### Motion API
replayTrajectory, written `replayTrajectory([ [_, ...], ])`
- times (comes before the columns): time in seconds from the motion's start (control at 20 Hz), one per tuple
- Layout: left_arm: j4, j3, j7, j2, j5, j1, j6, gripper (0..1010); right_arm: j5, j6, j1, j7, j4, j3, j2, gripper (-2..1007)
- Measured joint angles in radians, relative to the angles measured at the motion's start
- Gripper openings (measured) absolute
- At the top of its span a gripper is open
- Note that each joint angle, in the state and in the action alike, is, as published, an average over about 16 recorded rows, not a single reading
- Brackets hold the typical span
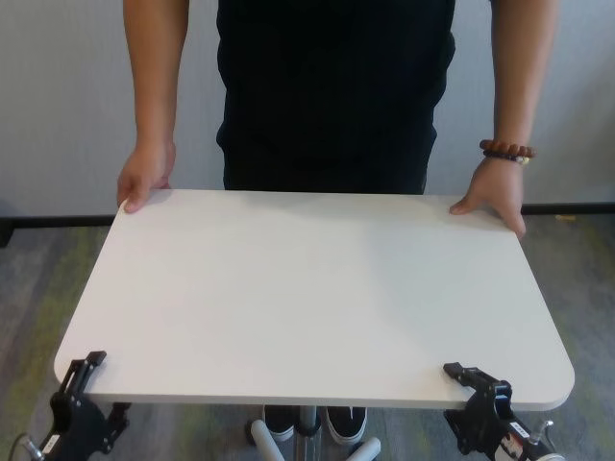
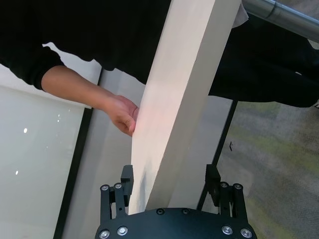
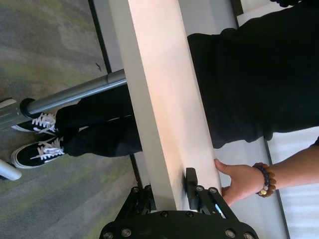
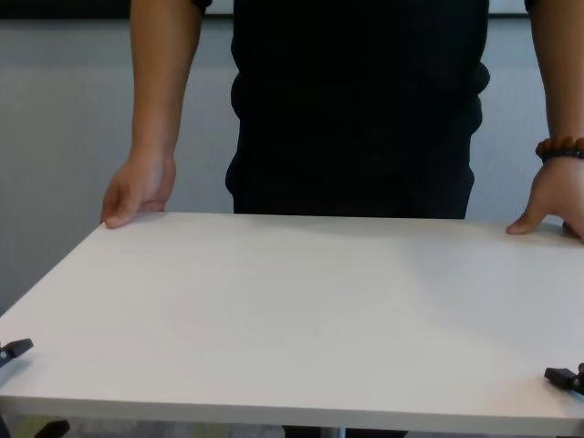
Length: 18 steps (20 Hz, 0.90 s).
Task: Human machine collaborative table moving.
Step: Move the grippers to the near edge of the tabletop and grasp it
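The white table [image 1: 307, 288] stands between me and the human [image 1: 336, 86], who is in a black top. The human's hands [image 1: 144, 178] rest on the two far corners, with a beaded bracelet [image 1: 507, 151] on one wrist. My left gripper [image 1: 85, 376] straddles the near left edge. In the left wrist view [image 2: 170, 177] one finger [image 2: 127, 180] hovers above the board and the other stands apart. My right gripper [image 1: 468, 381] is at the near right edge. In the right wrist view [image 3: 169, 186] its fingers [image 3: 192, 180] press on the board.
The silver pedestal pole [image 1: 307, 423] and white base feet [image 1: 264, 437] are under the table, with the human's black shoes [image 3: 40, 144] beside them. The floor is grey-green carpet [image 3: 50, 45]. A pale wall [image 1: 58, 96] is behind the human.
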Motion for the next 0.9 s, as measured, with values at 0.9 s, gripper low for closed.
replayTrajectory([
  [0.9, 0.0, 0.0, 0.001, 0.0, 0.0, 0.0, 0.0, 543, 0.001, -0.001, 0.0, 0.0, 0.0, 0.0, 0.0, 295],
])
